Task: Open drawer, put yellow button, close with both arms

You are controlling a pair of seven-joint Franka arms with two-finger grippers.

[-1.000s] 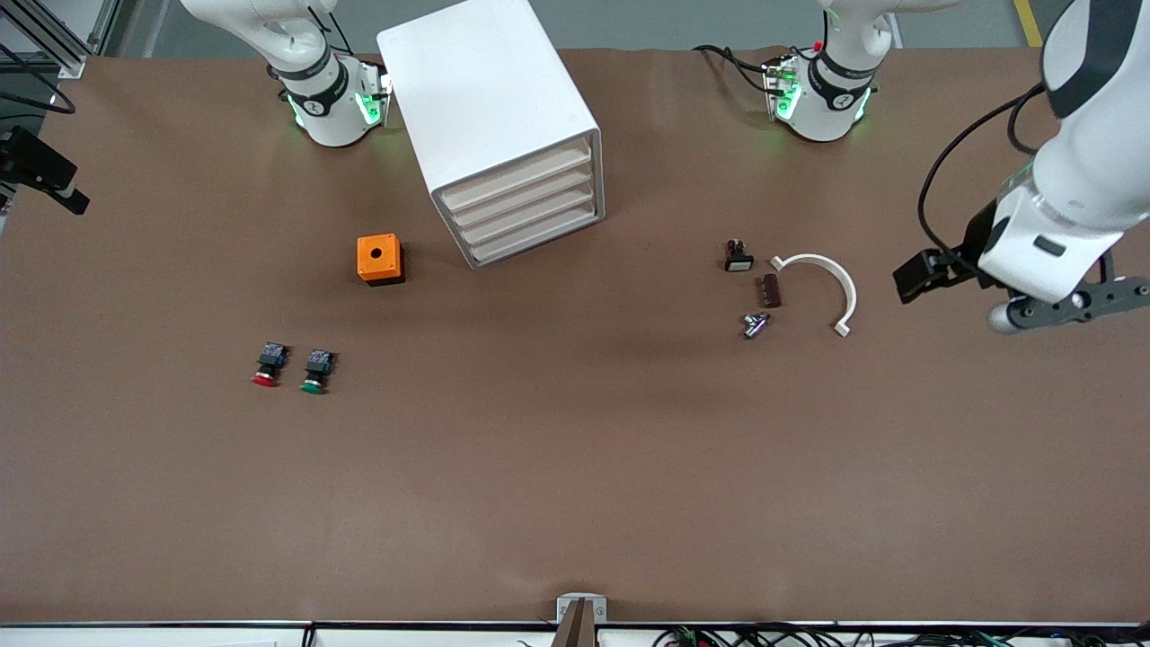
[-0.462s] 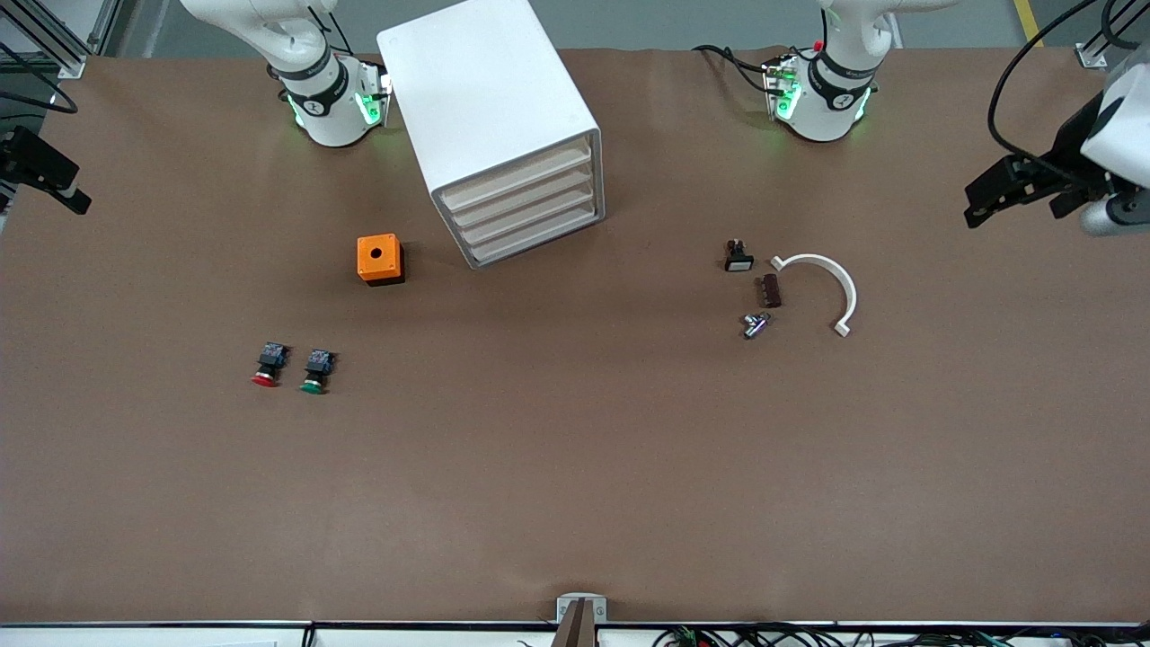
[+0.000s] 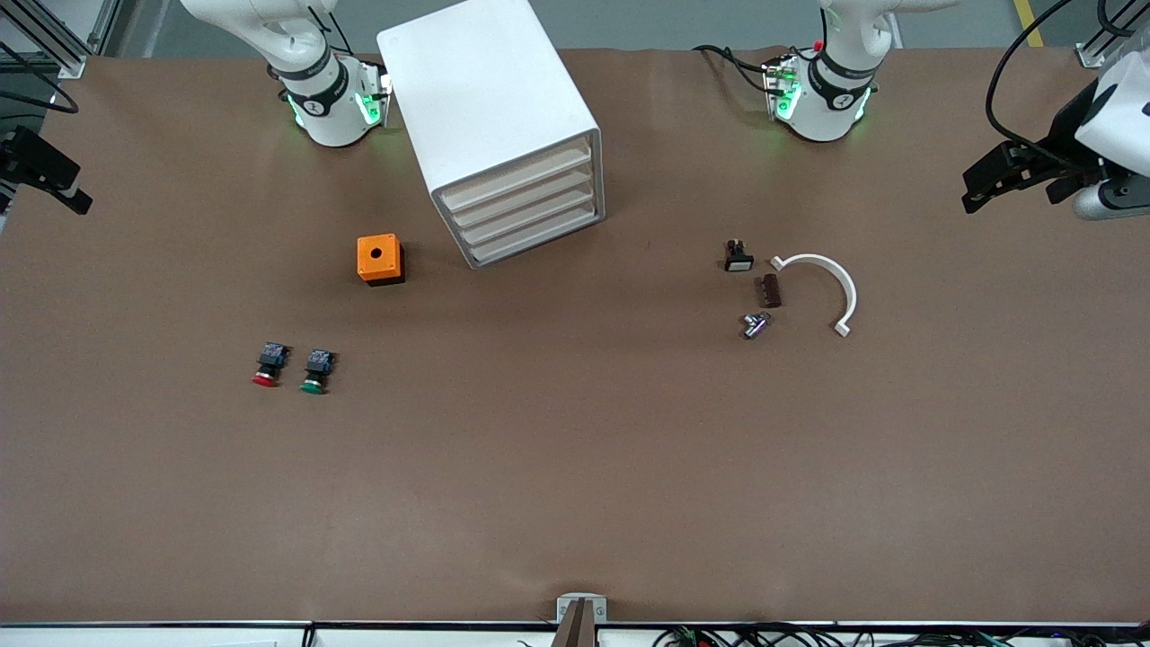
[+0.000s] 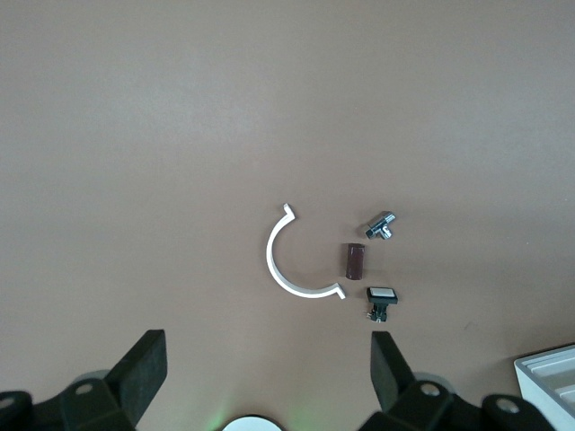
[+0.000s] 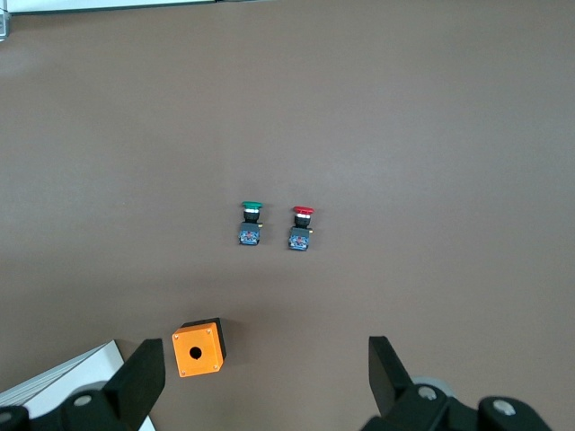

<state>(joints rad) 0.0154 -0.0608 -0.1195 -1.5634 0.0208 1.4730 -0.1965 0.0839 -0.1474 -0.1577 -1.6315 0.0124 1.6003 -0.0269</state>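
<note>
The white cabinet [image 3: 485,81] stands near the robots' bases. All four cream-fronted drawers are pushed in, and the drawer [image 3: 517,175] is the uppermost. A cabinet corner shows in the left wrist view [image 4: 550,377] and in the right wrist view [image 5: 63,377]. The yellow button is in view. My left gripper [image 3: 997,180] is open and empty, high over the left arm's end of the table; its own view [image 4: 268,359] shows the jaws wide apart. My right gripper [image 5: 267,359] is open and empty, high above the table. It shows as a black part [image 3: 45,171] at the front view's edge.
The yellow button, an orange box with a hole [image 3: 379,259], sits beside the cabinet. A red-capped button [image 3: 267,364] and a green-capped button [image 3: 315,370] lie nearer the camera. Toward the left arm's end lie a white arc [image 3: 831,283], a brown block [image 3: 771,291], a small white-faced part [image 3: 738,257] and a metal fitting [image 3: 756,324].
My left gripper has risen and drawn back from beside the white arc toward the left arm's end of the table. The right arm and the table's objects have not moved.
</note>
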